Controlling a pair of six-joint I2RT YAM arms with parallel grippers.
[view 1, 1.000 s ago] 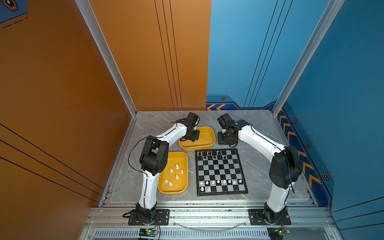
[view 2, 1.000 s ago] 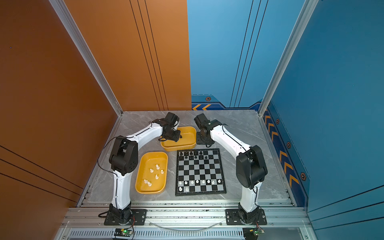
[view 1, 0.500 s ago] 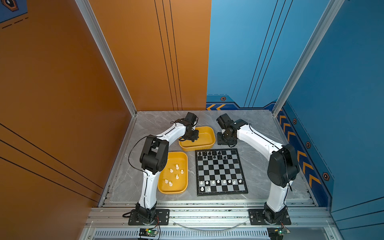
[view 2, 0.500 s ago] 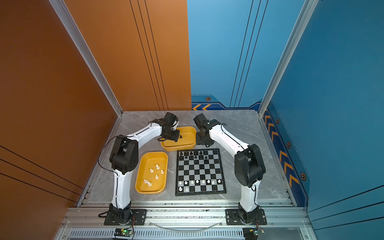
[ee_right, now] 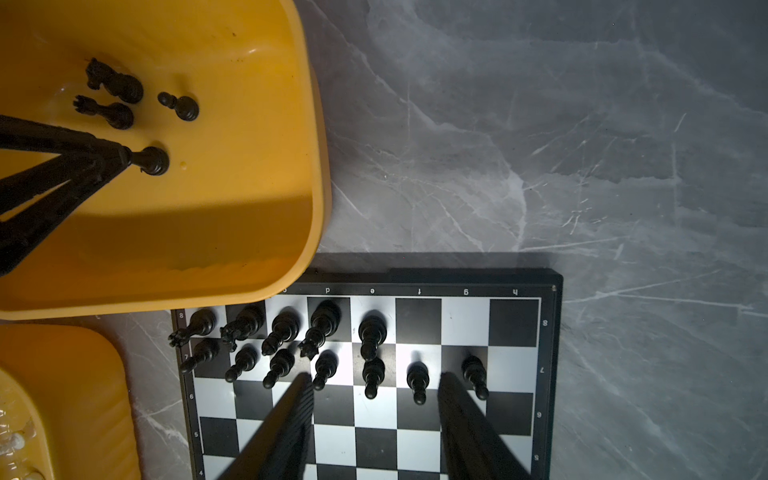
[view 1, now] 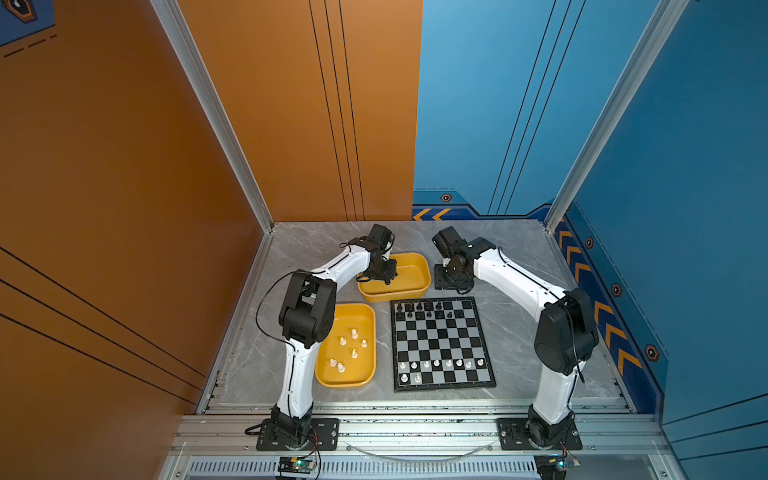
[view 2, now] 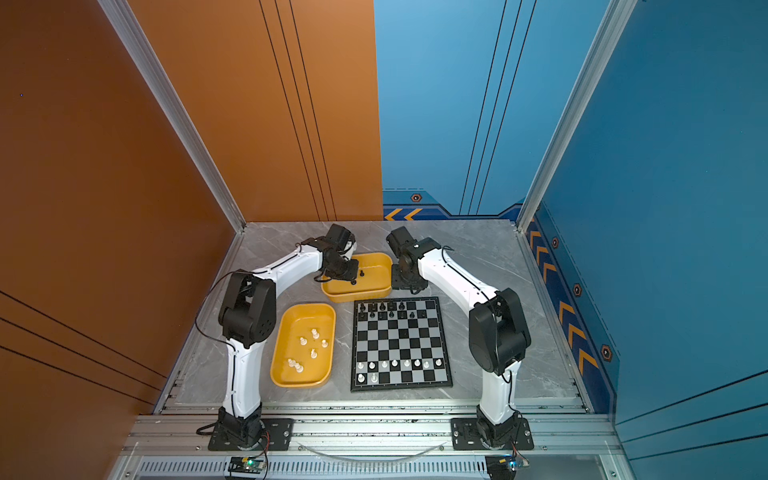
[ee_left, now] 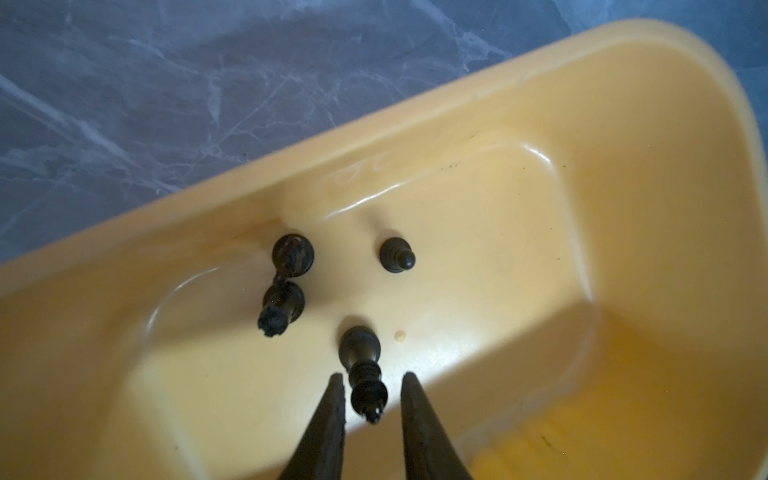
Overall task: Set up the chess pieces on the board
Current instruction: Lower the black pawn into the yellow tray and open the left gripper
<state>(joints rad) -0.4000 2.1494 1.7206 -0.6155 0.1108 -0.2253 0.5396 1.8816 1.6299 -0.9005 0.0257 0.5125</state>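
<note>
Nearby, white pieces stand on the close rows of the board, with more in the near tray.
Farther back, black pieces fill the far rows, and the right gripper hangs there, jaws apart and empty. In the far tray, the left gripper is parted around an upright black piece.
</note>
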